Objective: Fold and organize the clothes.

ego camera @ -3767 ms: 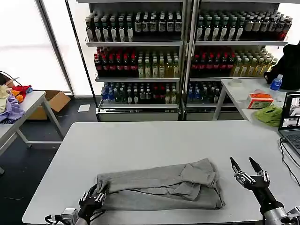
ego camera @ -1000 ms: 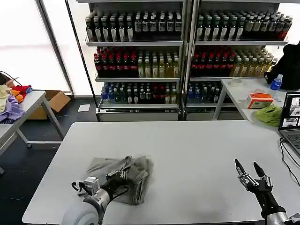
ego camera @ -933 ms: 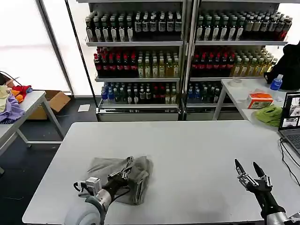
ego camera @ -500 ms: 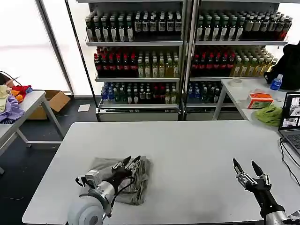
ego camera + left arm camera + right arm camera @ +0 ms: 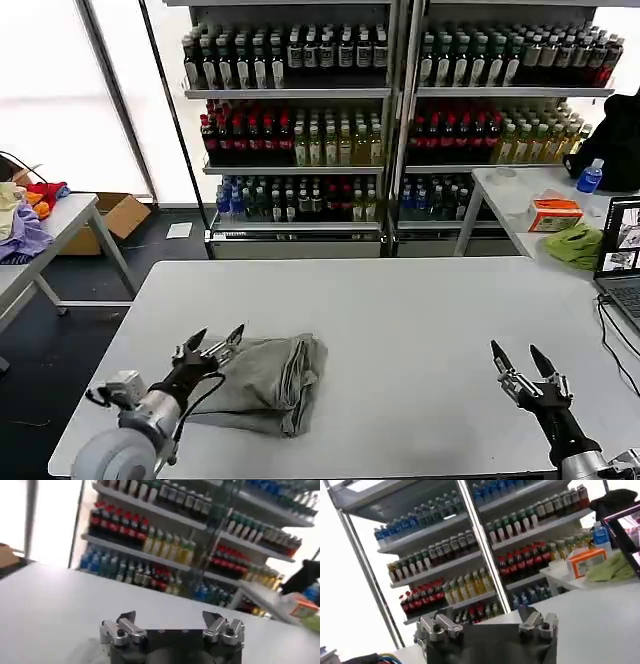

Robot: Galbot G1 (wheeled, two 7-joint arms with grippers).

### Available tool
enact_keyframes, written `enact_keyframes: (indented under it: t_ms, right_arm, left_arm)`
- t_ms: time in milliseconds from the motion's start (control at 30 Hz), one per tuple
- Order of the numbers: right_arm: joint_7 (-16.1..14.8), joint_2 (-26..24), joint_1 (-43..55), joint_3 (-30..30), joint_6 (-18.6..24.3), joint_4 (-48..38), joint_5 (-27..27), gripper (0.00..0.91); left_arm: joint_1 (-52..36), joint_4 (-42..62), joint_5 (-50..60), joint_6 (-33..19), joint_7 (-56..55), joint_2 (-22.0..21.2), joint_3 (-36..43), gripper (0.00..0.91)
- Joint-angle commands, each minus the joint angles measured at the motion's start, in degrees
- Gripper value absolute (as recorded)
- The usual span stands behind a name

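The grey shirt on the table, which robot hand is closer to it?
The left. The left end effector hovers open at the edge of the folded grey shirt. The right end effector, also open, is far off across the table.

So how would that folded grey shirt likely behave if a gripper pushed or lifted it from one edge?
The folded grey shirt is probably floppy: its layers lie soft and rumpled on the table. Pushed, it would likely bunch rather than slide whole. Lifted by one edge, the fold would probably fall open. The left gripper, open, hovers at its edge.
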Motion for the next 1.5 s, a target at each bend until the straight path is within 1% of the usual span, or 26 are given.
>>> enact_keyframes:
  t_ms: [33,267,333,367,400,433,500,533,567,600,633,667,700,733,767,1000,1033,1167,1233,1333,1367,1467,1500]
  right_arm:
    - [0.23,-0.16,-0.12,-0.09,-0.04,0.23,-0.19,0.907]
    - [0.44,0.36,-1.72,0.9,0.15,0.55,-0.05,0.907]
    - [0.28,0.52,-1.89,0.85,0.49,0.5,0.12,0.907]
    - [0.31,0.51,-1.85,0.85,0.51,0.51,0.19,0.907]
    - [0.33,0.46,-1.78,0.88,0.53,0.51,0.2,0.907]
    - [0.36,0.41,-1.71,0.96,0.55,0.56,0.19,0.907]
    - [0.23,0.29,-1.65,1.15,0.65,0.63,0.22,0.907]
    - [-0.01,0.28,-1.7,1.28,0.83,0.68,0.21,0.907]
    - [-0.22,0.25,-1.8,1.48,0.97,0.82,0.26,0.907]
    - [-0.26,0.26,-1.9,1.63,0.95,0.98,0.4,0.907]
    - [-0.32,0.27,-1.98,1.75,0.96,1.07,0.54,0.907]
    - [-0.38,0.26,-1.99,1.88,1.04,1.06,0.56,0.907]
    - [-0.35,0.26,-1.96,2.05,1.05,1.01,0.55,0.907]
    - [-0.35,0.26,-1.94,2.09,1.06,0.99,0.56,0.907]
    - [-0.44,0.29,-1.91,2.17,1.06,0.91,0.62,0.907]
    - [-0.52,0.96,-1.69,1.58,0.98,0.87,0.11,0.907]
    - [-0.55,0.97,-1.72,1.49,0.99,0.86,0.03,0.907]
    - [-0.65,0.74,-1.8,1.76,1.0,0.88,0.12,0.907]
    - [-0.7,0.57,-1.54,1.86,1.0,0.95,0.1,0.907]
    - [-0.56,0.53,-0.85,1.48,1.0,0.76,0.13,0.907]
    - [-0.54,0.53,-0.58,1.3,1.01,0.57,0.12,0.907]
    - [-0.45,0.51,0.22,0.38,1.07,-0.03,0.05,0.907]
    - [-0.42,0.49,0.4,0.31,1.12,-0.12,0.06,0.907]
  left_arm:
    - [7.97,9.15,6.6,-3.94,7.35,-0.55,-6.37,0.907]
    - [5.04,13.44,6.27,-5.43,7.46,-2.04,-4.25,0.907]
    - [5.04,13.46,6.22,-6.39,7.15,-2.37,-3.93,0.856]
    - [5.0,13.38,6.1,-6.29,7.03,-2.51,-3.81,0.786]
    - [4.88,13.43,5.83,-6.27,6.82,-2.61,-3.61,0.766]
    - [4.51,13.83,5.8,-6.2,6.58,-2.92,-3.46,0.675]
    - [3.86,14.5,5.9,-6.24,6.46,-3.35,-3.11,0.625]
    - [3.46,14.91,5.91,-6.34,6.22,-3.72,-3.02,0.625]
    - [3.13,15.21,5.59,-6.32,6.3,-3.97,-3.01,0.494]
    - [3.02,15.35,5.26,-6.32,6.19,-3.93,-2.87,0.464]
    - [2.97,15.51,5.27,-6.32,6.26,-4.01,-2.69,0.403]
    - [3.04,15.42,5.24,-6.36,6.24,-4.05,-2.44,0.292]
    - [3.14,15.24,5.2,-6.44,5.99,-4.14,-2.06,0.161]
    - [3.25,14.88,5.21,-6.51,6.09,-4.32,-1.71,0.101]
    - [3.29,14.82,5.2,-6.71,6.0,-4.44,-1.28,0.0]
    - [3.76,10.37,5.25,-8.06,4.2,-6.63,1.46,0.01]
    - [3.53,10.2,5.15,-8.59,3.76,-6.95,1.53,0.0]
    - [1.95,9.79,3.22,-12.49,1.82,-8.02,-0.55,0.01]
    - [1.94,8.56,1.39,-12.62,1.67,-7.68,-3.83,0.01]
    - [3.48,6.84,-0.64,-12.36,2.26,-6.05,-12.71,0.01]
    - [4.34,6.6,-2.72,-11.72,2.62,-4.72,-16.88,0.01]
    - [6.58,8.15,-5.91,-10.22,4.53,-1.27,-25.84,0.01]
    - [6.91,9.02,-6.16,-10.11,5.09,-0.83,-27.16,0.01]
